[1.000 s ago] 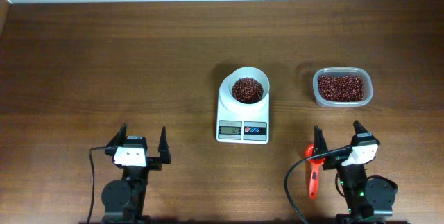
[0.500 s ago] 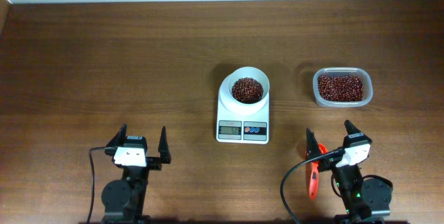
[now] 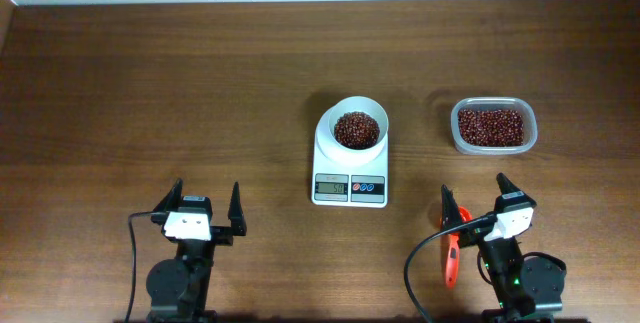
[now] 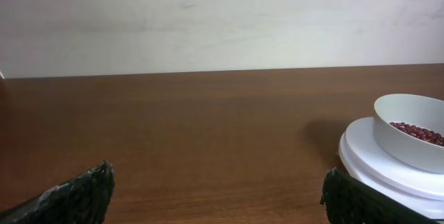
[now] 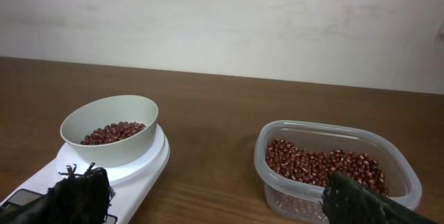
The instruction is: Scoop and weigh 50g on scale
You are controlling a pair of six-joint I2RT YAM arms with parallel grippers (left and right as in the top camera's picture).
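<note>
Right pincer (image 3: pixel 472 186) shifted left, jaws apart like left pincer (image 3: pixel 208 186), half-hiding the red scoop (image 3: pixel 451 259).

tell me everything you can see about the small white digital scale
The small white rounded-rectangular plastic-looking scale sits flat near the middle of the brown wooden table. Its front panel has a grey display, digits unreadable, beside blue and red buttons. A white round bowl of red-brown beans rests on its platform. Nothing else touches it.
</note>
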